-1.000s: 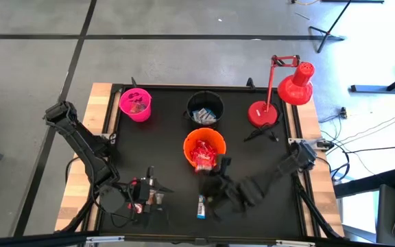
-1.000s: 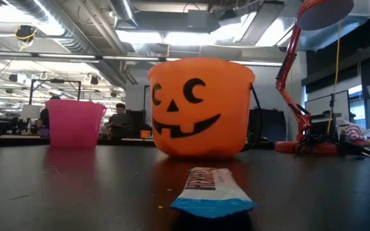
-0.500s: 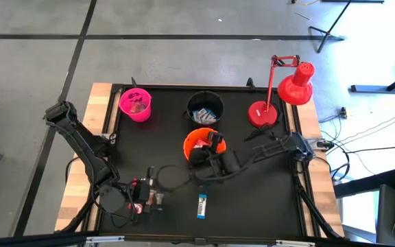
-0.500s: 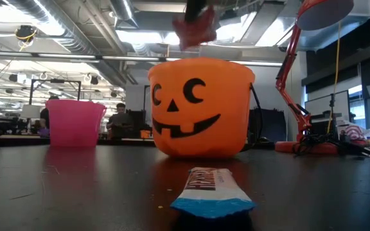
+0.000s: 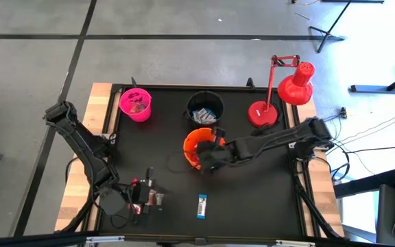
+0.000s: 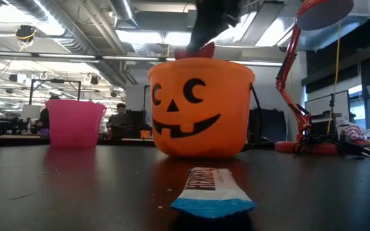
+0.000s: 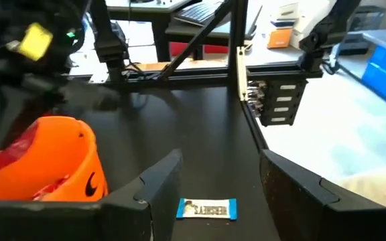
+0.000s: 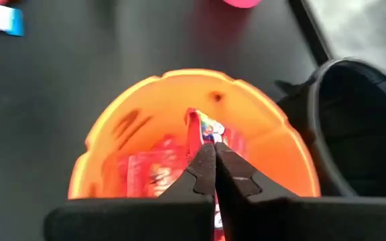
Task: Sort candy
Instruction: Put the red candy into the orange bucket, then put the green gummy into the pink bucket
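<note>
My right gripper (image 8: 213,152) hangs over the orange pumpkin bucket (image 5: 191,141), shut on a red candy packet (image 8: 202,130) just above the red packets lying inside (image 8: 154,169). In the low view the packet's corner (image 6: 202,50) shows at the bucket's rim (image 6: 201,62). A blue-and-white bar (image 5: 201,206) lies flat on the table near its near edge. My left gripper (image 5: 149,194) waits open, low over the near left of the table; the bar (image 7: 206,209) lies ahead of its fingers, untouched. Small pieces (image 5: 158,199) lie beside it. My right gripper pinches the red packet between its two fingertips (image 8: 205,161), coming from above and pointing down into the orange bucket. The packet's upper part (image 8: 200,127) sticks out past the fingertips. It is lifted clear, at about the level of the bucket's rim.
A pink bucket (image 5: 136,105) stands at the far left and a black bucket (image 5: 205,108) with candy right behind the orange one. A red desk lamp (image 5: 280,89) stands at the far right. Bare black table lies between the bar and the right edge.
My right gripper has swung from beside the bar near the table's near edge toward the far edge and over the orange bucket, carrying the red packet. It has then come down, so the packet now sits at the rim instead of high above it.
</note>
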### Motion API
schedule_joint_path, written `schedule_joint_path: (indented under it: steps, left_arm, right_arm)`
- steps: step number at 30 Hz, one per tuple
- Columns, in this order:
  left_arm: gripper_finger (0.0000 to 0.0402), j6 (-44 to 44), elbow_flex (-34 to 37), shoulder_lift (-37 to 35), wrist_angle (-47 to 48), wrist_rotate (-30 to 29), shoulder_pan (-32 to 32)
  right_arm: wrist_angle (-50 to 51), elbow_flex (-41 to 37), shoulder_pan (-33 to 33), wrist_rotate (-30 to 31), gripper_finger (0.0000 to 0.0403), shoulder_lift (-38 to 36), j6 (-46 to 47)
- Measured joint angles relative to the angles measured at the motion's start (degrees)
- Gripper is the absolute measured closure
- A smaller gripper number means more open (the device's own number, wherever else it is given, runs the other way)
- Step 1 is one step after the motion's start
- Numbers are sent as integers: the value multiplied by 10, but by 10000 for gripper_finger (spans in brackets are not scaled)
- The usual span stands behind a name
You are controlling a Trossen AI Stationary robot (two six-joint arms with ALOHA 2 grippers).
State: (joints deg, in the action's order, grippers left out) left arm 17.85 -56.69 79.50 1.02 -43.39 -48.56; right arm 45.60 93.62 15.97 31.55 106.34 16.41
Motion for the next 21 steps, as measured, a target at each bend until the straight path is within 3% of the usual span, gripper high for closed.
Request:
schedule_joint_path:
  steps: [6,11,13,18,21]
  left_arm:
    - [215,-46,0,0,34,-47,1]
    - [215,-84,0,0,82,-181,0]
    - [215,-84,0,0,119,-208,3]
    - [215,-58,0,-1,208,-230,17]
    - [217,0,0,-5,260,-175,41]
  right_arm:
    - [-79,-105,-2,-26,400,-87,-4]
    - [-56,-127,-3,-57,390,-104,-35]
    - [-52,-127,-2,-57,386,-107,-57]
    - [-76,-127,-8,-94,356,-107,-77]
    - [-82,-127,-16,-110,319,-107,-78]
